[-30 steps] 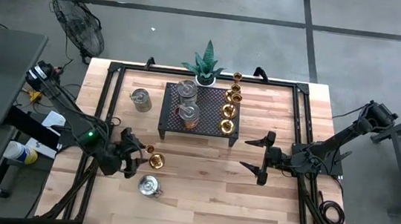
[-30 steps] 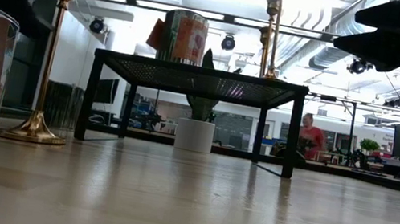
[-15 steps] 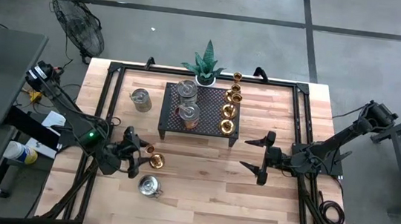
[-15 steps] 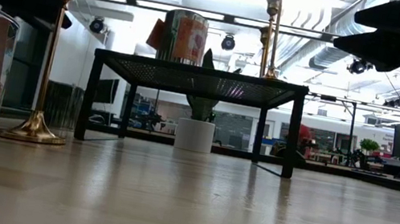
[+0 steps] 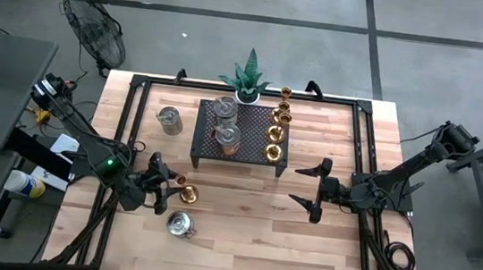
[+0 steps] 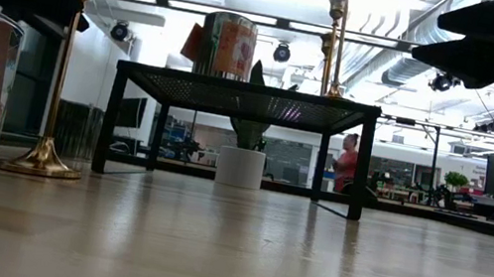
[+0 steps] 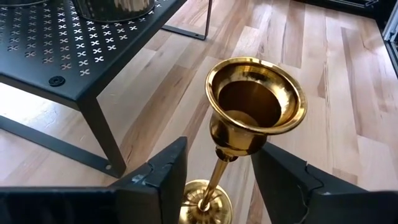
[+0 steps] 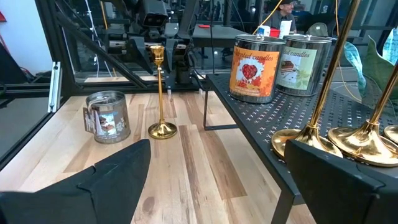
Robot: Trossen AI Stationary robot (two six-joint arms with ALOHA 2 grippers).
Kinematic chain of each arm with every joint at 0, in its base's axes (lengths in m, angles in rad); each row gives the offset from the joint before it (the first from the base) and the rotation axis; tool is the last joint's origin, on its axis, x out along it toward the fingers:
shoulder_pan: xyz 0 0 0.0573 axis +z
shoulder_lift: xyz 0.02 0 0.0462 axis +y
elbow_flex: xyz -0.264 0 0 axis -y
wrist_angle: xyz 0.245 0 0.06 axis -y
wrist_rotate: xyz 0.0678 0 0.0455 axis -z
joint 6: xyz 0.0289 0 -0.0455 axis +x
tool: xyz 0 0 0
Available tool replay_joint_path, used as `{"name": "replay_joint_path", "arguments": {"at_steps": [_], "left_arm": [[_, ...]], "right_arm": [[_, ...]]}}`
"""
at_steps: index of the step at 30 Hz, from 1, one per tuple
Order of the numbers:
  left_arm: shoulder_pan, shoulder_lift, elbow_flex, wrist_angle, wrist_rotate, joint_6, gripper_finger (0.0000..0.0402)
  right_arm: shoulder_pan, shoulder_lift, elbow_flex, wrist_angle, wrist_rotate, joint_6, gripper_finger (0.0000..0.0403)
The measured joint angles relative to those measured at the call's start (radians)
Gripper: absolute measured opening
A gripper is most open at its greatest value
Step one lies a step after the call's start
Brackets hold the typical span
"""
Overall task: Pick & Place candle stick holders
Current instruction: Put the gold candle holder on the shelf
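From where I stand, most of the sorting looks done: on the black perforated rack (image 5: 242, 133) 3 brass candle stick holders (image 5: 275, 135) stand in a column along its 3 o'clock edge, with 2 candle tins (image 5: 226, 139) beside them toward 9 o'clock. Still off the rack are 1 tall brass holder (image 7: 249, 118) standing upright on the wooden table (image 5: 242, 216) at about 8 o'clock from the rack, 1 tin (image 5: 169, 119) at the rack's 9 o'clock and 1 glass jar candle (image 5: 180, 225) near the front edge. The left gripper (image 5: 164, 190) has its fingers either side of the lone holder's stem, partly closed with a gap still showing, so I judge the pick only just beginning. The right gripper (image 5: 317, 190) waits over bare table at the rack's 4 o'clock, jaws spread wide and empty. The jar's label reads "scented candle" and part of "...mine & musk"; the tins say "candles", the rest too small to tell
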State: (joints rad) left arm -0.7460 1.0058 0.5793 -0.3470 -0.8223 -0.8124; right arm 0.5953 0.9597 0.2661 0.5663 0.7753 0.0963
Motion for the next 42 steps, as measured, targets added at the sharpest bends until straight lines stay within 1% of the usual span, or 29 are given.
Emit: {"name": "replay_joint_path", "arguments": {"at_steps": [9,17,25,33,37,42], "left_arm": [[0.0,0.0,0.0,0.001,-0.029,0.0,0.017],[0.0,0.0,0.0,0.015,-0.029,0.001,0.0169],[0.001,0.0,0.0,0.073,-0.029,0.078,0.0169],[0.001,0.061,-0.001,0.083,-0.034,0.075,0.0169],[0.001,0.095,-0.001,0.128,-0.056,0.071,0.0169],[0.001,0.113,-0.001,0.145,-0.094,0.046,0.0169]], "right_arm": [[0.0,0.0,0.0,0.0,0.0,0.0,0.0362],[0.0,0.0,0.0,0.0,0.0,0.0,0.0362],[0.0,0.0,0.0,0.0,0.005,0.0,0.0362],[0.0,0.0,0.0,0.0,0.007,0.0,0.0362],[0.0,0.0,0.0,0.0,0.007,0.0,0.0362],[0.0,0.0,0.0,0.0,0.004,0.0,0.0362]]}}
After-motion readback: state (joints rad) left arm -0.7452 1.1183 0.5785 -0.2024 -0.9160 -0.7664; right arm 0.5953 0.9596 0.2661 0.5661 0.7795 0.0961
